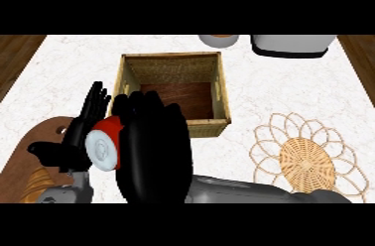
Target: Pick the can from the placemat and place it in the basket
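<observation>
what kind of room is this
Most likely a kitchen: a pale marble-look counter with a wicker basket, a woven placemat and a wooden cutting board, plus what looks like a white appliance at the back.

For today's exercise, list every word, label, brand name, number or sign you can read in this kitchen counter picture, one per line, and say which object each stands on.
No readable text anywhere in the head view.
Can: red side and white end, held in the right hand; no label legible.
Basket: plain weave, no markings.
Placemat: woven pattern only.
Two partly cropped objects at the counter's far edge: no writing shows.
</observation>
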Available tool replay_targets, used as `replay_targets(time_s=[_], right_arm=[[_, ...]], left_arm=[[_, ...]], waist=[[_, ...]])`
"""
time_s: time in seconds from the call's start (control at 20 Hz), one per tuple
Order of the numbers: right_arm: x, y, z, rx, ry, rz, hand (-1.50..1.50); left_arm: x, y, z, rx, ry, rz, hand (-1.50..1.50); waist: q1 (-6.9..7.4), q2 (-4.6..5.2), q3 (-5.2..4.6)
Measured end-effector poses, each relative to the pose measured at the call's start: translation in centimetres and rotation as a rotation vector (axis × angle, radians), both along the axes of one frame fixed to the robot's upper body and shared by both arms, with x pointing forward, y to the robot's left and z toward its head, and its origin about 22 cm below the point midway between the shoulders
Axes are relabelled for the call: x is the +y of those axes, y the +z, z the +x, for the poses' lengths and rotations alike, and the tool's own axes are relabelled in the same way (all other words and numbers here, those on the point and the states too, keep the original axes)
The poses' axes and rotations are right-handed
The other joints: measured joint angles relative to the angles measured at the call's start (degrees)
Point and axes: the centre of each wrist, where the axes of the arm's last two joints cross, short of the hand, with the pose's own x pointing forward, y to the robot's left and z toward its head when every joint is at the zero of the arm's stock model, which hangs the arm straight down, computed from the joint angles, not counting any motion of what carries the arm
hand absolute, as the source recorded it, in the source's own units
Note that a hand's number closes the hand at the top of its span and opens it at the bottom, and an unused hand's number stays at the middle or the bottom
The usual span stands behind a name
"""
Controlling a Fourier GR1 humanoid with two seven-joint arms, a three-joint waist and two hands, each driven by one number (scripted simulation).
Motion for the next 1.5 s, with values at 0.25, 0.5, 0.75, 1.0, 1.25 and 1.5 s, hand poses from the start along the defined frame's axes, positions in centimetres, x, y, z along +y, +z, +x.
replay_targets(time_s=[0.25, 0.5, 0.75, 1.0, 1.25, 1.5], right_arm=[[0.5, 0.6, 1.3, 0.008, -0.025, -0.014, 1.50], [1.0, 0.1, 2.5, 0.035, -0.049, -0.054, 1.50], [1.1, -0.8, 3.8, 0.078, -0.068, -0.090, 1.50], [1.0, -1.8, 4.6, 0.116, -0.077, -0.095, 1.50], [0.7, -2.9, 5.3, 0.135, -0.091, -0.097, 1.50], [-0.3, -4.6, 6.0, 0.163, -0.118, -0.060, 1.50]], left_arm=[[0.1, 0.0, -0.3, -0.009, 0.008, -0.003, 0.00], [0.7, 0.1, -0.4, -0.020, 0.014, 0.001, 0.00], [0.9, 0.1, -0.8, -0.020, 0.019, 0.000, 0.00], [0.8, 0.0, -1.2, -0.013, 0.024, -0.004, 0.00], [0.6, 0.2, -1.1, -0.012, 0.032, -0.004, 0.00], [0.7, 0.0, -1.1, -0.012, 0.038, 0.000, 0.00]], waist=[[-0.36, 0.18, 0.06], [-0.64, 0.44, 0.10], [-1.18, 0.57, 0.15], [-1.42, 0.65, 0.18], [-1.62, 0.72, 0.20], [-2.13, 0.70, 0.24]])
